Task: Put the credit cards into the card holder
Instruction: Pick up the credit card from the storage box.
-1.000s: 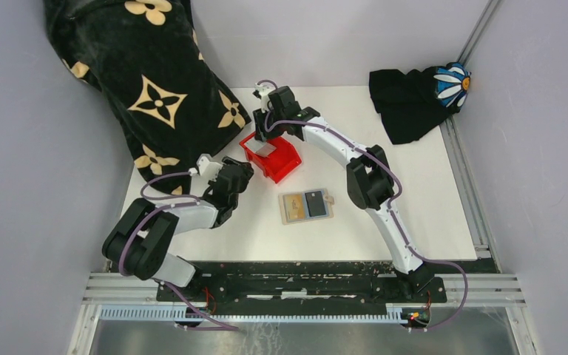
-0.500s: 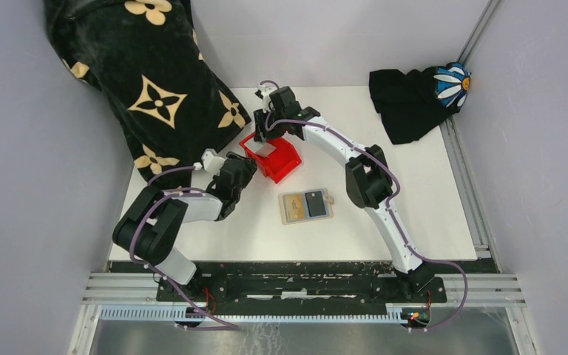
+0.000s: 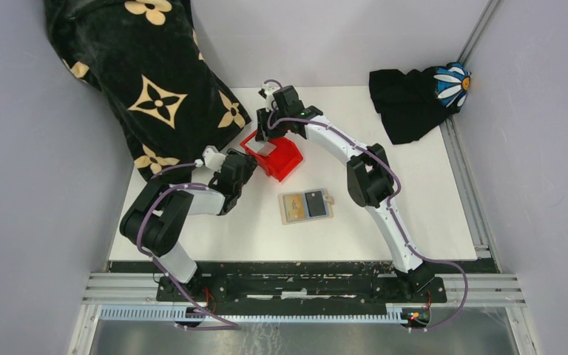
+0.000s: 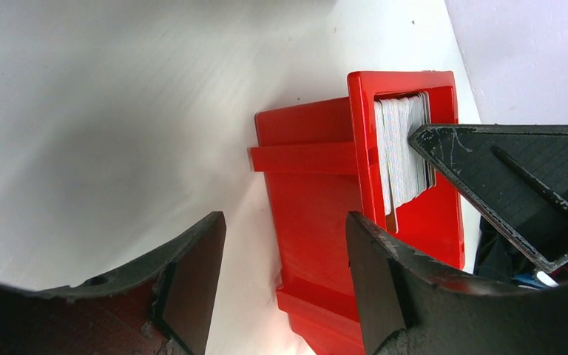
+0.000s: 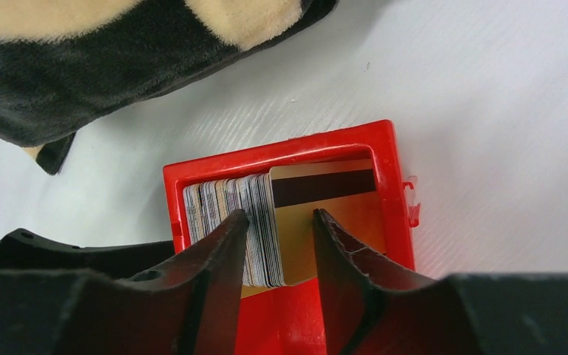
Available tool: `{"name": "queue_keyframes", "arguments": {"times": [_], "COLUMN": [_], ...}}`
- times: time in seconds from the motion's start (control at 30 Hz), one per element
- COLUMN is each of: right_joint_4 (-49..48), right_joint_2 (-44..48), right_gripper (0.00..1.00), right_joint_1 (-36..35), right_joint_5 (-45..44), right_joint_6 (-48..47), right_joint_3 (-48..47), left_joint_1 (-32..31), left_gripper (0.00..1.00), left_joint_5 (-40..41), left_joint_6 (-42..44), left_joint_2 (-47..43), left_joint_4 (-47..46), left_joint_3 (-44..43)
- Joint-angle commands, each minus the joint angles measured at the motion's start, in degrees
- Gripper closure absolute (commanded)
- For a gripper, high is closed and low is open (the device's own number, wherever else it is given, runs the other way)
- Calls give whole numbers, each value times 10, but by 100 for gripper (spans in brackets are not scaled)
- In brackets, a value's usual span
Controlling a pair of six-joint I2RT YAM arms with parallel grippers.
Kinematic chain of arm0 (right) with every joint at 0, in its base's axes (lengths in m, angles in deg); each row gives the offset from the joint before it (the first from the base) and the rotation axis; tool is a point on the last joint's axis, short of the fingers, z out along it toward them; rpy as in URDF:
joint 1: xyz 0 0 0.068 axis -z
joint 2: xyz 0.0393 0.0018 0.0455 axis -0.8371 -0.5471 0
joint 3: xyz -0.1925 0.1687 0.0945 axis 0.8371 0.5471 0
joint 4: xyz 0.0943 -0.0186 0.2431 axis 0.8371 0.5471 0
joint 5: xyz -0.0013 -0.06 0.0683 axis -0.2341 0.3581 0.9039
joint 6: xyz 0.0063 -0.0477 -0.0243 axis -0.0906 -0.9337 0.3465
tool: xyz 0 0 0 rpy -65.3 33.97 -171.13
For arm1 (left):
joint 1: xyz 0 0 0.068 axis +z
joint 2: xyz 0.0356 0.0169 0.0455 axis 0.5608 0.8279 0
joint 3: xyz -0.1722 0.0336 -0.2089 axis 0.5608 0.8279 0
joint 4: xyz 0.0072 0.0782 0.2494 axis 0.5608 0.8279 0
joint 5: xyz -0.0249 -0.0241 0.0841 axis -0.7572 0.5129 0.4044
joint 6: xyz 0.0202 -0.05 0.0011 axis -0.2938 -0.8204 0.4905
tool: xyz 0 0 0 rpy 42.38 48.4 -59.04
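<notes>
The credit cards [image 5: 218,198] stand on edge as a stack in a red bin [image 5: 281,151], and one gold card [image 5: 325,188] with a dark stripe leans behind them. My right gripper [image 5: 279,218] is open, reaching down into the bin with the last few cards of the stack between its fingertips. The stack [image 4: 403,151] also shows in the left wrist view. My left gripper [image 4: 285,222] is open beside the bin's outer wall [image 4: 318,222], holding nothing. The tan card holder [image 3: 293,207] lies open on the table with a dark card [image 3: 313,203] in it.
A black blanket with beige flowers [image 3: 140,81] is heaped at the back left, close to the bin [image 3: 285,159]. A black cloth with a daisy [image 3: 414,100] lies at the back right. Grey walls close in the white table [image 3: 414,192].
My left gripper has moved a little forward, closer to the red bin. The right gripper stays over the bin.
</notes>
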Motion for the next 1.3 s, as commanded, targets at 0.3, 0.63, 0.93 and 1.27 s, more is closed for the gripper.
{"name": "queue_keyframes", "arguments": {"times": [0.3, 0.63, 0.93, 1.27], "right_joint_4": [-20, -29, -27, -30], "right_joint_2": [21, 64, 87, 104], "right_gripper": [71, 72, 72, 72], "right_joint_1": [-1, -8, -12, -14], "right_joint_5": [36, 29, 23, 21], "right_joint_6": [17, 18, 15, 17], "right_joint_3": [69, 81, 90, 95], "left_joint_1": [11, 12, 12, 12], "left_gripper": [32, 32, 32, 32], "left_joint_5": [23, 33, 35, 37], "left_joint_6": [40, 58, 60, 63], "left_joint_2": [-8, -30, -44, -56], "left_joint_4": [-31, -14, -3, 7], "left_joint_3": [-24, -24, -21, -20]}}
